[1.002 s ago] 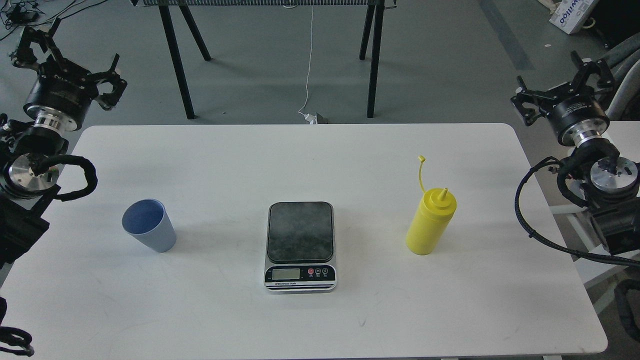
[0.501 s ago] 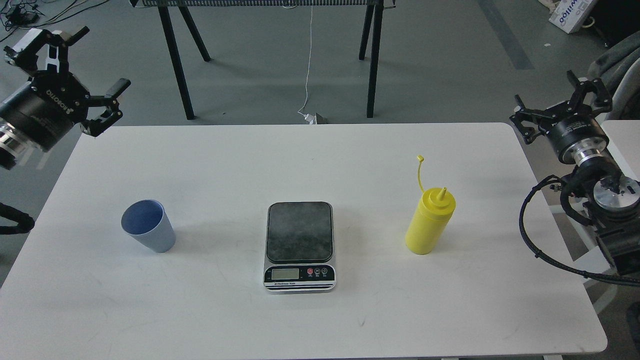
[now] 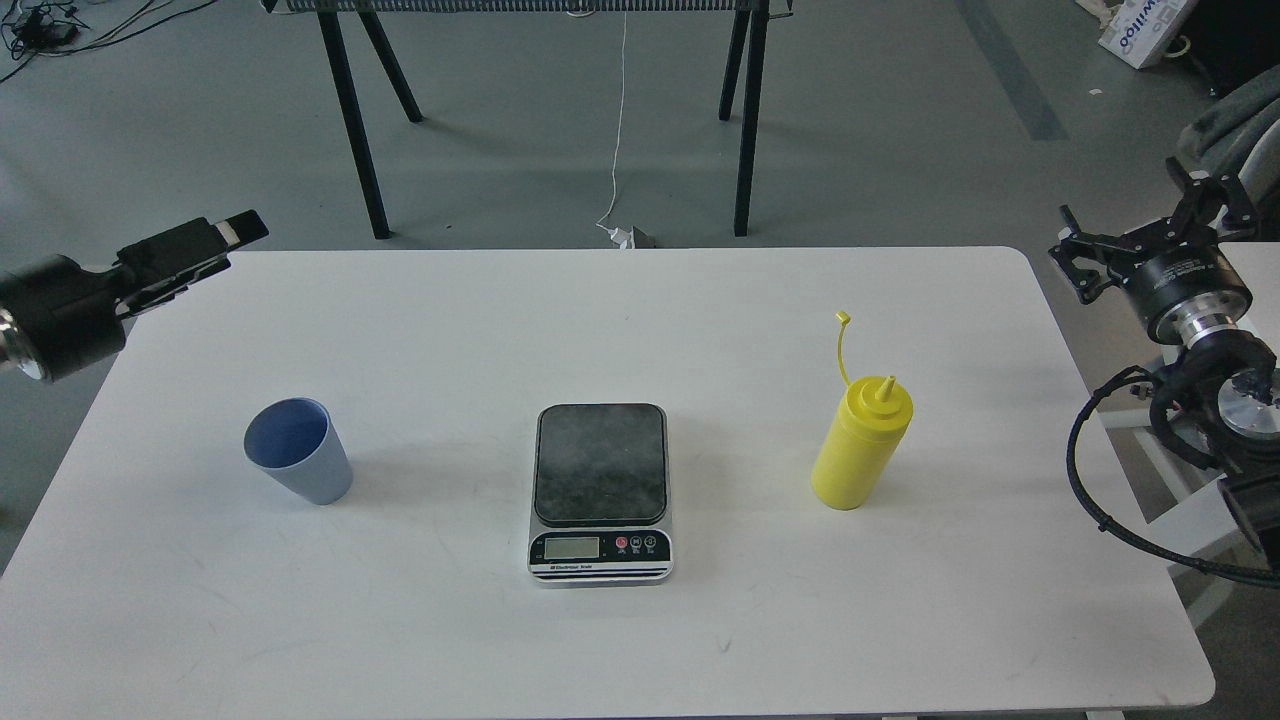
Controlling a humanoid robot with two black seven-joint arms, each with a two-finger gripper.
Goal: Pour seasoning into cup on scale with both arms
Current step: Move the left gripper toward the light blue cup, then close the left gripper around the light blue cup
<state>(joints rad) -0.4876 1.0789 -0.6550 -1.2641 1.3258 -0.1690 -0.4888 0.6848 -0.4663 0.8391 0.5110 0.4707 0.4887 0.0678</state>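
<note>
The light-blue cup (image 3: pixel 298 466) stands upright on the left of the white table (image 3: pixel 640 310). The scale (image 3: pixel 600 490) lies in the middle with its dark platform bare. The yellow seasoning bottle (image 3: pixel 862 446) stands upright to the right of the scale, its cap strap sticking up. My left gripper (image 3: pixel 225 238) hovers at the table's far left corner, well behind the cup; it is seen side-on, so its fingers cannot be told apart. My right gripper (image 3: pixel 1150 218) is off the table's right edge, open and empty, far from the bottle.
Black trestle legs (image 3: pixel 350 120) stand on the grey floor behind the table, with a white cable (image 3: pixel 615 150) hanging between them. A cardboard box (image 3: pixel 1140 30) lies at the top right. My right arm's cabling (image 3: pixel 1100 480) hangs beside the table's right edge.
My left gripper has swung down and rightward towards the table's far left corner, rotating to side-on. My right gripper has drifted right, away from the table. Cup, scale and bottle have not moved.
</note>
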